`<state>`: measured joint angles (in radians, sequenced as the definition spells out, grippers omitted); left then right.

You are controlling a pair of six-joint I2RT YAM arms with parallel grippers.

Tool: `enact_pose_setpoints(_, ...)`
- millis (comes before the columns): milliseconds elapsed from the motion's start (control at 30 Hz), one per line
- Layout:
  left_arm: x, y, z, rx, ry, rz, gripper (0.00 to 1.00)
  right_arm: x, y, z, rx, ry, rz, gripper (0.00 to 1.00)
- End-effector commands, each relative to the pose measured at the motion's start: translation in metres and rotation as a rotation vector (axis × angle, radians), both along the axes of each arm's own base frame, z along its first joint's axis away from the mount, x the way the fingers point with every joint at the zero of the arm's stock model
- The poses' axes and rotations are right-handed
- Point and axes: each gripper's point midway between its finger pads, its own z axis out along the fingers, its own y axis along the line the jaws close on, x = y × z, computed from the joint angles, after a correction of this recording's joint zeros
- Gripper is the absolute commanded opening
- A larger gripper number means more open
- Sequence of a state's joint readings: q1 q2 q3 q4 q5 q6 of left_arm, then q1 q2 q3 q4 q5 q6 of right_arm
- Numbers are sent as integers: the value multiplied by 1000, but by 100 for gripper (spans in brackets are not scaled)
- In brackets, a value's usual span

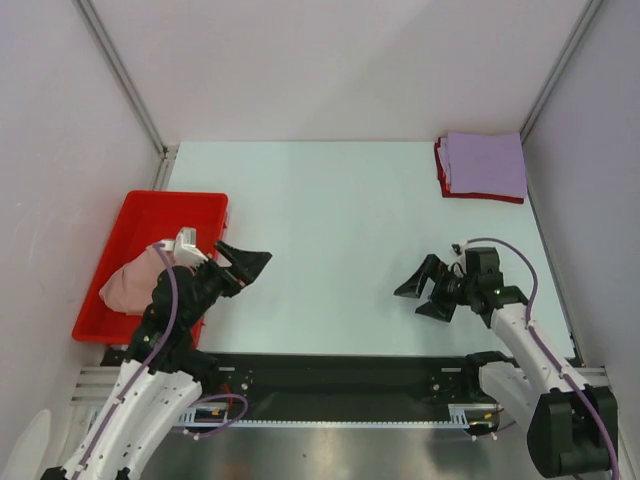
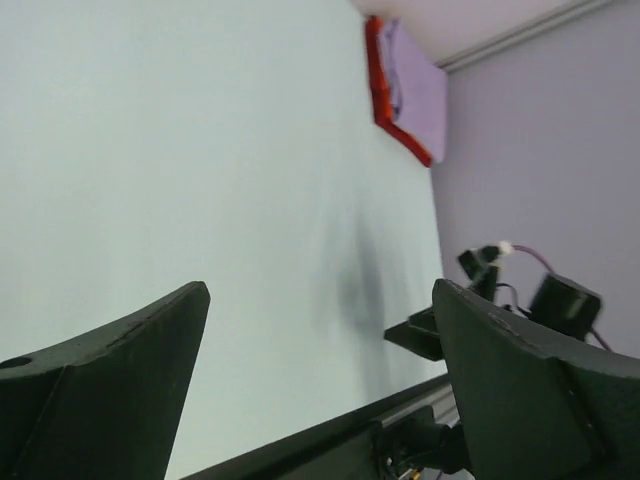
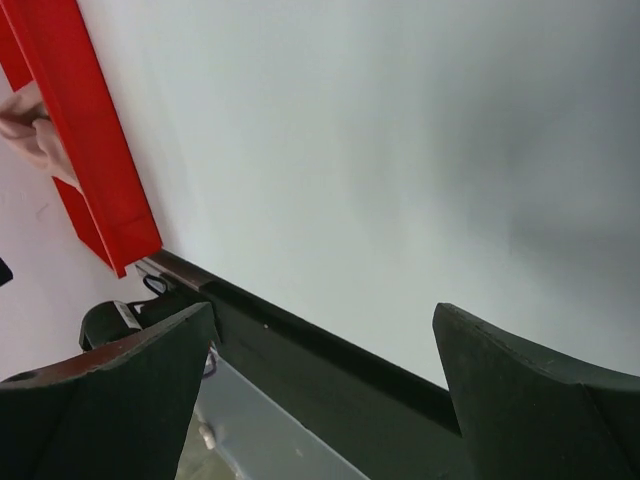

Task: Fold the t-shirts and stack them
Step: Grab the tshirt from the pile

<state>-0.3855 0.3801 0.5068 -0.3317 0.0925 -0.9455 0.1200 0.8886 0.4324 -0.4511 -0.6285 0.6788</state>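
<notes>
Well, our left gripper (image 1: 250, 268) and right gripper (image 1: 417, 300) both stand wide open, holding nothing. The pink t-shirt (image 1: 135, 280) lies bunched in the red tray (image 1: 160, 205) just behind and left of our left gripper. The lavender t-shirt (image 1: 485, 162), folded on the red t-shirt (image 1: 440, 172), sits well ahead of our right gripper. We judge the tray to be the risk: a fingertip may catch its wall, or a blind pinch may lift a wad that snags the rim and drags the tray.

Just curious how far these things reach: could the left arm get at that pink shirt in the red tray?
Probably yes. The pink t-shirt lies uncovered in the open red tray right beside the left arm, whose open end effector just faces away and would need turning back.
</notes>
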Motion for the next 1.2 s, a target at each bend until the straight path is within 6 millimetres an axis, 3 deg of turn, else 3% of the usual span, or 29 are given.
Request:
enact_pose_setpoints(0, 3, 24, -13, 123, 125, 113, 100, 20, -9, 23, -91, -108, 43, 100)
enact_pose_setpoints(100, 6, 29, -1, 123, 156, 141, 100, 26, -18, 19, -121, -43, 0, 100)
enact_pose_setpoints(167, 17, 28, 17, 134, 87, 132, 100, 28, -2, 28, 18, -57, 57, 100)
enact_pose_setpoints(233, 30, 34, 9, 216, 123, 139, 100, 30, 7, 26, 105, 10, 81, 100)
enact_pose_setpoints(267, 36, 47, 12, 249, 161, 182, 100, 30, 10, 24, 114, 31, 97, 100)
enact_pose_setpoints(300, 49, 59, -7, 325, 251, 205, 100, 37, 12, 31, 108, 15, 112, 100)
enact_pose_setpoints(333, 57, 70, -18, 366, 321, 224, 98, 36, 9, 27, 69, 47, 112, 100)
enact_pose_setpoints(367, 64, 97, -16, 389, 386, 295, 94, 36, 14, 25, 25, 38, 163, 100)
enact_pose_setpoints(400, 68, 120, -23, 457, 451, 360, 90, 42, 16, 36, -8, 23, 183, 100)
enact_pose_setpoints(433, 77, 136, -43, 512, 561, 397, 89, 48, 16, 38, -59, 7, 189, 100)
enact_pose_setpoints(500, 87, 179, -38, 590, 614, 537, 87, 48, 28, 40, -107, -2, 250, 100)
enact_pose_setpoints(600, 108, 213, -44, 655, 653, 633, 87, 51, 50, 50, -122, -32, 313, 100)
enact_pose_setpoints(767, 98, 239, -79, 738, 873, 743, 87, 51, 67, 55, -133, -48, 363, 100)
enact_pose_setpoints(867, 79, 257, -85, 784, 975, 874, 87, 50, 66, 54, -141, -54, 376, 100)
enact_pose_setpoints(967, 79, 263, -102, 798, 1025, 898, 87, 48, 62, 54, -160, -62, 386, 100)
enact_pose_setpoints(1033, 84, 263, -120, 830, 1051, 845, 76, 45, 60, 54, -168, -64, 388, 100)
enact_pose_setpoints(1067, 85, 263, -126, 830, 1065, 834, 65, 44, 59, 54, -171, -65, 393, 100)
enact_pose_setpoints(1100, 87, 258, -133, 809, 1080, 786, 42, 43, 58, 54, -172, -64, 394, 100)
enact_pose_setpoints(1167, 98, 253, -132, 795, 1035, 742, 28, 42, 57, 58, -177, -75, 401, 100)
